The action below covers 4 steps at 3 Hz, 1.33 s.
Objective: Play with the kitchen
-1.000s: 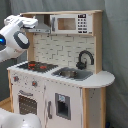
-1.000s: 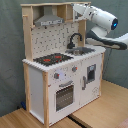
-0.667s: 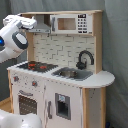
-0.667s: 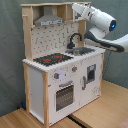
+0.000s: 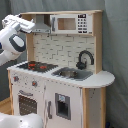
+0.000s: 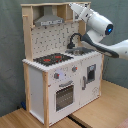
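A tall toy kitchen (image 5: 60,75) of white panels and pale wood fills both exterior views, standing on a wooden floor (image 6: 107,107) before a grey curtain.

In the first exterior view, going left to right along the counter: a black hob (image 5: 36,65) with red rings sits at the left end, then a grey sink (image 5: 72,74) set into the counter, with a black curved faucet (image 5: 85,58) at its back right corner. Nothing can be made out inside the sink basin. Below are knobs, an oven door (image 5: 26,104) with a window at the lower left, and a small dispenser panel on the middle door. On the top shelf a grey hood (image 5: 40,27) sits left of a white microwave (image 5: 71,23); only this view shows the microwave whole.

The second exterior view sees the kitchen (image 6: 65,75) from its other side: hood (image 6: 50,20) upper left, hob (image 6: 52,59) in front, sink (image 6: 80,50) and faucet (image 6: 74,39) behind.

The white robot arm reaches in at shelf height. Its gripper (image 5: 27,24) is level with the hood but away from it, out in front of the kitchen. I cannot tell how far it is open, or whether it holds anything.
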{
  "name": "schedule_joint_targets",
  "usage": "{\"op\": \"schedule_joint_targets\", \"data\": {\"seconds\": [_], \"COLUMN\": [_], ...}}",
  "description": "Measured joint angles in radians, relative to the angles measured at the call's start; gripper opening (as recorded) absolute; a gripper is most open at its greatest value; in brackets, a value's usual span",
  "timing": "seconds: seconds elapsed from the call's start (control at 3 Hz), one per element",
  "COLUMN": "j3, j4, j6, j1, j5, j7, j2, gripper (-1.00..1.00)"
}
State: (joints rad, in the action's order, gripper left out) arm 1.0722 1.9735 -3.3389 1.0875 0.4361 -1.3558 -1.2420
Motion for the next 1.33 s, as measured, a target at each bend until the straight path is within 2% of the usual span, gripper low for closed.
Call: {"op": "schedule_joint_targets", "data": {"seconds": [0.67, 1.0, 1.33], "j3": [-0.023, -0.045, -0.062], "j4": [-0.006, -0.015, -0.025], "j6": [0.099, 0.175, 0.232], "j1": [0.055, 0.078, 0.092], "j5": [0.085, 0.093, 0.092], "j7": [0.179, 0.287, 0.36], "j2": [-0.149, -0.217, -0.258], "gripper": [1.0, 1.0, 1.0]}}
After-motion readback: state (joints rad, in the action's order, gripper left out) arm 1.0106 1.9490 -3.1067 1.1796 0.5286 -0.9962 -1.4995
